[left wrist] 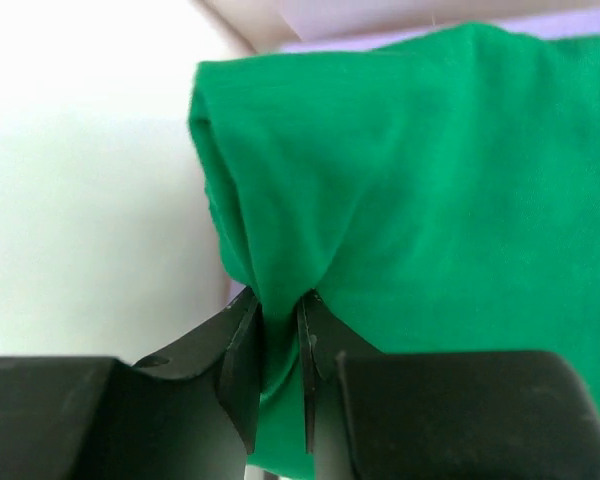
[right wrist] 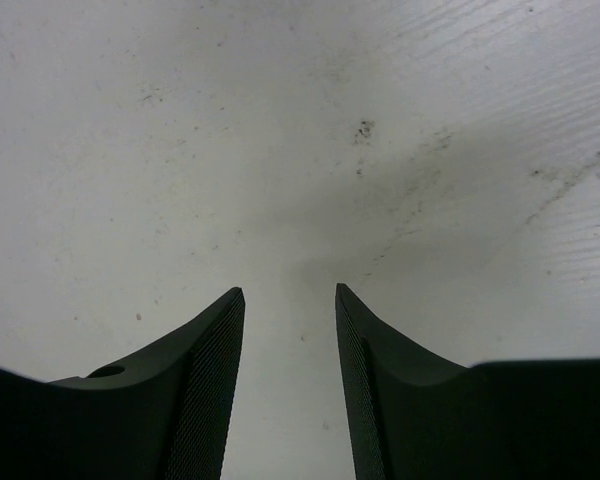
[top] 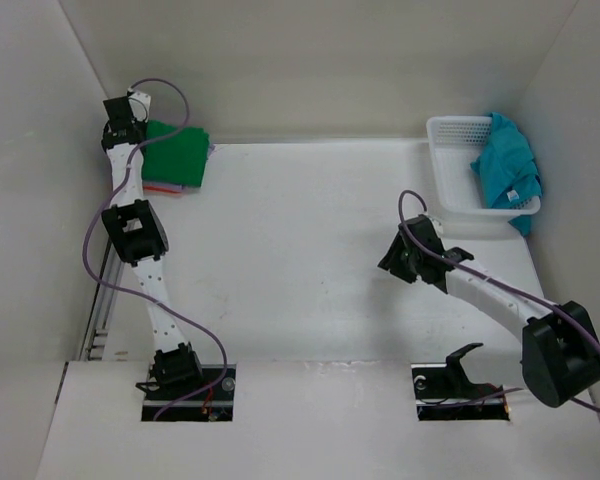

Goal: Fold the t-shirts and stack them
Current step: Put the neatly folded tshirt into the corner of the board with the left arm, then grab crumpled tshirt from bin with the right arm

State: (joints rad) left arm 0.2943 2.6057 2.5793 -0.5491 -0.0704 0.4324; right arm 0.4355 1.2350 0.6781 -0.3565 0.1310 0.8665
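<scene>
A folded green t-shirt (top: pixel 176 153) lies on top of a stack at the table's far left corner; lavender and orange edges (top: pixel 160 188) show beneath it. My left gripper (top: pixel 135 125) is shut on a pinched fold of the green t-shirt (left wrist: pixel 420 200) at its left edge, with the cloth squeezed between the fingers (left wrist: pixel 242 360). A teal blue t-shirt (top: pixel 507 170) hangs crumpled over the white mesh basket (top: pixel 452 165) at the far right. My right gripper (top: pixel 397 262) is open and empty over bare table (right wrist: pixel 290 150), its fingers (right wrist: pixel 215 370) apart.
White walls enclose the table on the left, back and right. The left arm stretches along the left wall. The basket stands against the right wall. A purple cable loops over each arm.
</scene>
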